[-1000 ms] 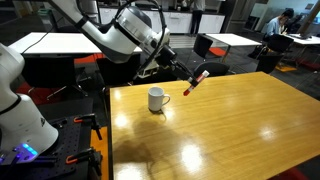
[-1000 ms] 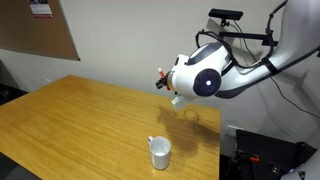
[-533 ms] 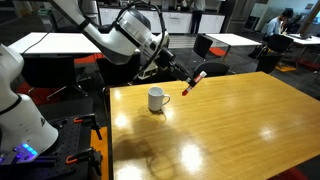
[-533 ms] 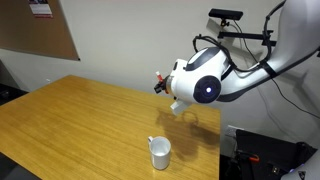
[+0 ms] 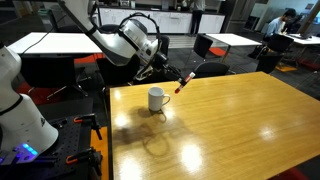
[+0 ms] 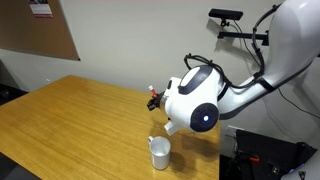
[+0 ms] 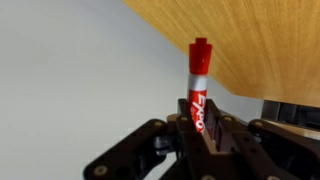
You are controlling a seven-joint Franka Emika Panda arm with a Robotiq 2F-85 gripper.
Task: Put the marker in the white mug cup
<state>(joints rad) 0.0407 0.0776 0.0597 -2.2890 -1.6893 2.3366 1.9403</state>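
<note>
The wrist view alone gave the detail of the grasp: the claw [image 7: 199, 128] was clamped on the marker [image 7: 198, 84], its dark fingers [image 7: 222, 135] pressed against both sides of the lower barrel with no gap visible. The marker stood straight out from between them, red end outermost, with a red label bearing white lettering just above the fingers. That view also took in a corner of the wooden desk [image 7: 265, 45] beyond the marker's tip, and a pale blurred background elsewhere. The white mug cup [image 5: 156, 98] was recorded only in both exterior views, standing upright on the desk [image 5: 235, 125] near its far edge, handle away from the arm's base. In an exterior view the marker [image 5: 183, 81] was held in the air, tilted, just beside and slightly above the mug's rim, not touching it, with the claw [image 5: 174, 76] around its middle. In an exterior view from the opposite direction the arm's large white wrist housing covered most of the claw [image 6: 154, 100]; only a small red part of the marker [image 6: 151, 90] showed, above the mug [image 6: 160, 152] and apart from it. That view also showed a corkboard [image 6: 50, 35] on the wall behind the desk [image 6: 70, 115].
</note>
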